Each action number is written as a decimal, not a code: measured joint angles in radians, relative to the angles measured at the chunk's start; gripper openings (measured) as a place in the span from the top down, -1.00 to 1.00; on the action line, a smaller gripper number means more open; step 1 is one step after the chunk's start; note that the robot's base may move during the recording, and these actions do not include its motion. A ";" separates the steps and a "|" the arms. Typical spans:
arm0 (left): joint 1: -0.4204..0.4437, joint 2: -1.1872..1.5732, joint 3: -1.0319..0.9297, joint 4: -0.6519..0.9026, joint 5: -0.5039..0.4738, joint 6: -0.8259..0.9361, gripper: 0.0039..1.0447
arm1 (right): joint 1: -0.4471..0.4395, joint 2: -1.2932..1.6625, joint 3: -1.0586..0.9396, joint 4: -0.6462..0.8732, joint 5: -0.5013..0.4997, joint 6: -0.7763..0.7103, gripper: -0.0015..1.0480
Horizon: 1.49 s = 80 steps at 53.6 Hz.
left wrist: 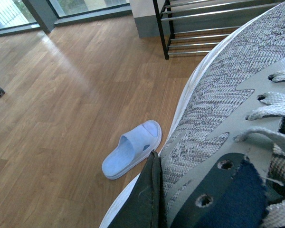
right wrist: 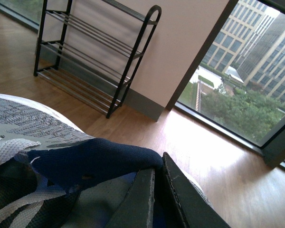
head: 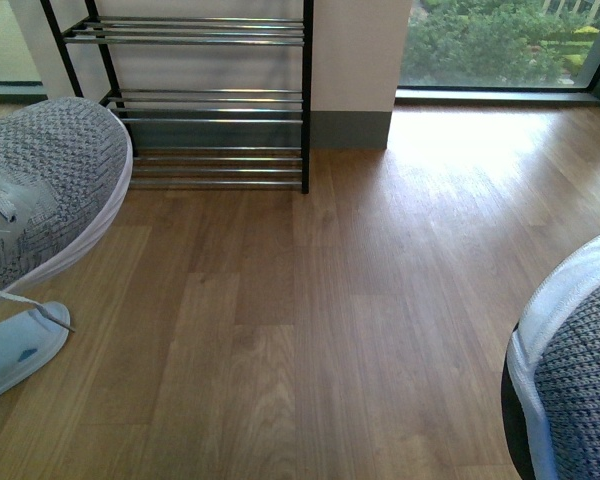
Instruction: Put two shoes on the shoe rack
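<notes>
L gripper (left wrist: 166,185) is clamped on the grey L sneaker (head: 40,190), held up off the floor (head: 330,330) at far left. Blue slide (head: 15,350) lies flat on the floor below it. Rack (head: 210,100) stands at the back by the wall (head: 350,60); neither sneaker is on it. R sneaker (head: 580,380) is low at far right, w/ R gripper (right wrist: 157,183) pinched tight on its navy lining (right wrist: 95,161).

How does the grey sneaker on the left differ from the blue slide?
The grey sneaker is knit, laced and closed-toed; the blue slide is smooth, laceless and open-toed. The sneaker is held up by the left arm's fingers; the slide lies flat on the floor. Neither is on the shoe rack.
</notes>
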 joint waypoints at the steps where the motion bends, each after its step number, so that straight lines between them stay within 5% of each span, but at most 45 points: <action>1: 0.000 0.000 0.000 0.000 0.000 0.000 0.98 | 0.000 0.000 0.000 0.000 0.000 0.000 0.97; 80: 0.001 0.000 0.000 0.000 -0.002 0.000 0.98 | 0.000 0.000 0.000 0.000 0.000 0.000 0.97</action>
